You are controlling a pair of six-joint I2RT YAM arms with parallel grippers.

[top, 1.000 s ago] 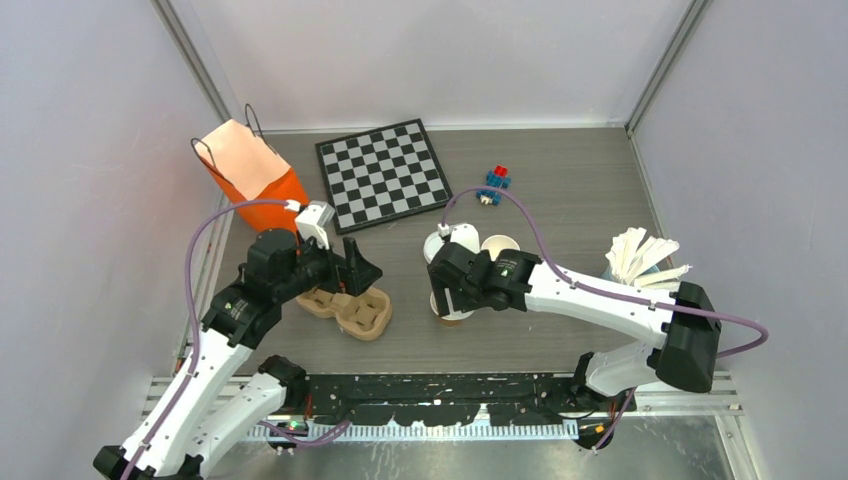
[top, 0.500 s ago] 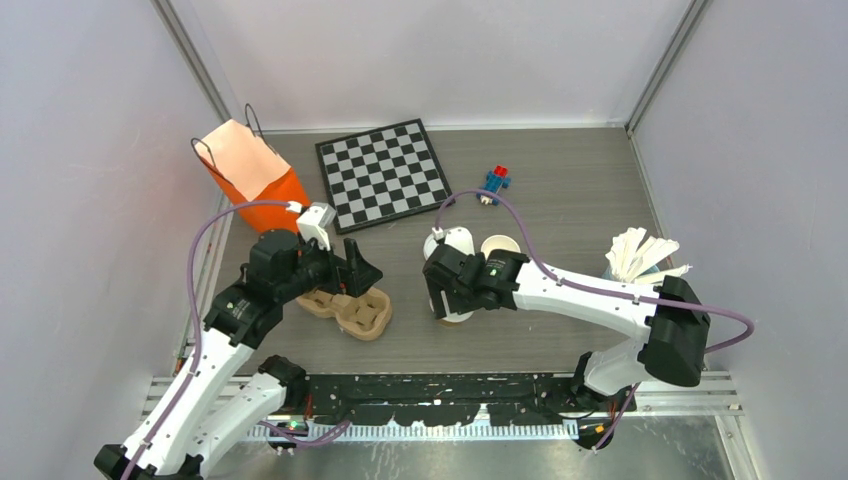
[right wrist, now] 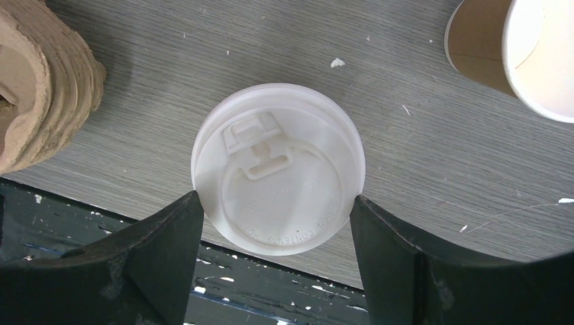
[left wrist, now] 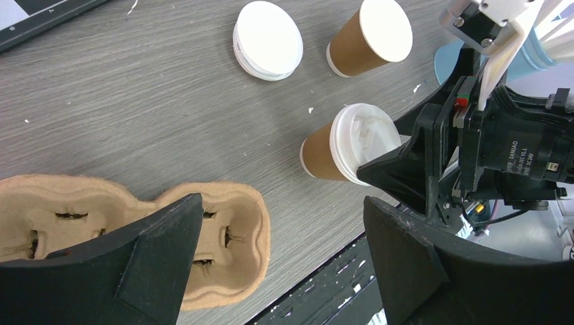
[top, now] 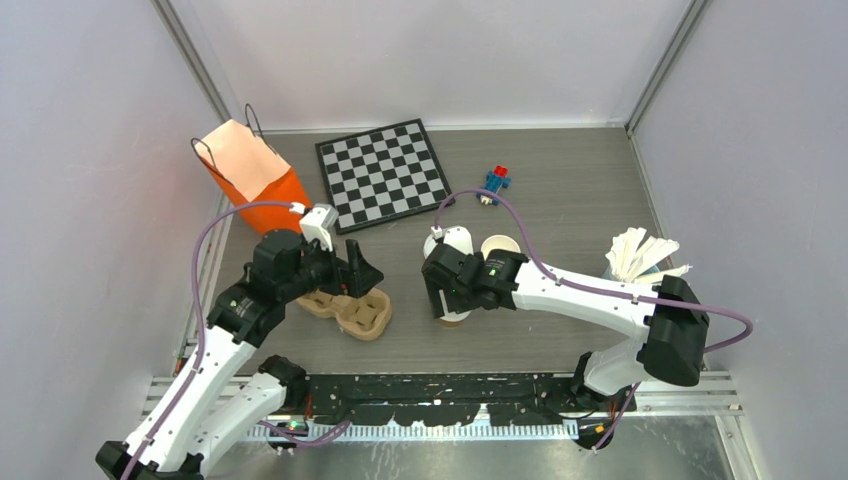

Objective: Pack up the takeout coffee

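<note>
A takeout coffee cup (right wrist: 277, 179) of brown kraft paper with a white lid stands upright near the table's front edge, also seen as the cup (left wrist: 338, 152) and the cup (top: 452, 318). My right gripper (right wrist: 276, 203) reaches down over it, both fingers pressed against the lid's sides, and the right gripper (top: 450, 298) hides most of it from above. A second brown cup (left wrist: 369, 37) stands behind it with no lid. My left gripper (left wrist: 281, 210) hangs open over the right end of the tan pulp tray (left wrist: 230, 250), nothing between its fingers. The left gripper (top: 358, 275) is about a hand's width left of the cup.
A white round lid (left wrist: 267, 40) lies beside the open cup. An orange paper bag (top: 255, 170) stands at the back left, next to a chessboard (top: 383, 175). A small toy figure (top: 494, 183) lies at the back. A blue tumbler with wooden sticks (top: 640, 258) stands at the right.
My right gripper has shifted slightly left and settled lower around the lidded cup. The left arm has barely moved.
</note>
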